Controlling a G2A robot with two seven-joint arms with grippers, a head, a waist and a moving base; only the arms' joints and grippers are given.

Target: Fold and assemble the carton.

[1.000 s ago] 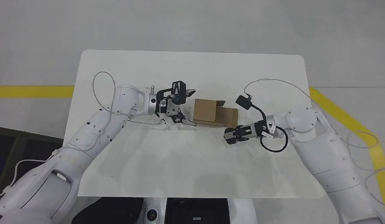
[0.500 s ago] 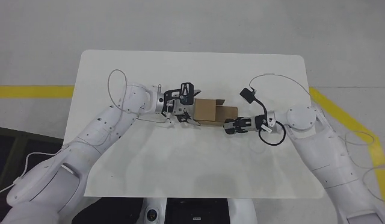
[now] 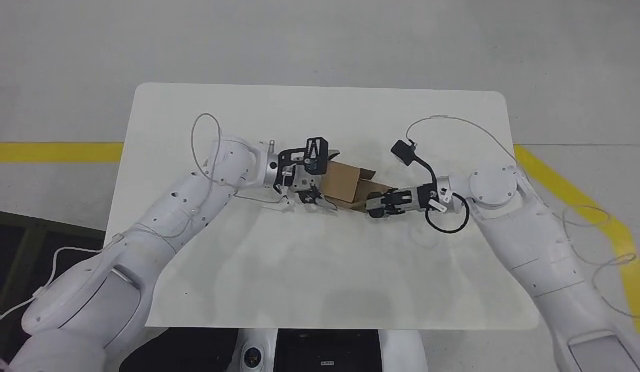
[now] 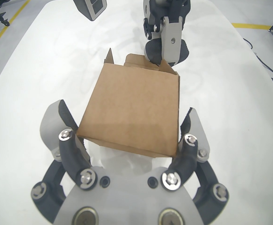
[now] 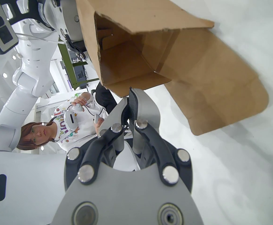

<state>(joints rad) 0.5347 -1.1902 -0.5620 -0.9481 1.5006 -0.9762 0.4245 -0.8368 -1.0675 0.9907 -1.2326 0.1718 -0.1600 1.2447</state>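
A brown carton [image 3: 341, 182] lies on its side in the middle of the white table [image 3: 300, 112]. Its open end, with loose flaps, faces the right arm. My left gripper [image 3: 306, 186] is open and straddles the carton's closed end [image 4: 136, 90], one finger [image 4: 57, 115] at each near corner. At the open end my right gripper [image 3: 373, 207] is shut, and its tip [image 5: 130, 94] touches the edge of a side flap [image 5: 138, 83]. The large lid flap [image 5: 220, 90] lies flat on the table. In the left wrist view the right gripper [image 4: 165, 56] presses at the carton's far end.
Bare white table surrounds the carton on every side, with the widest room toward the front edge [image 3: 330, 322]. A cable loop and a small black module [image 3: 404, 152] stick up from the right arm, just behind the carton's open end.
Both grippers have closed in on the carton: the left slid right until its fingers straddle the closed end, and the right moved left and back up to the open end. The carton turned slightly.
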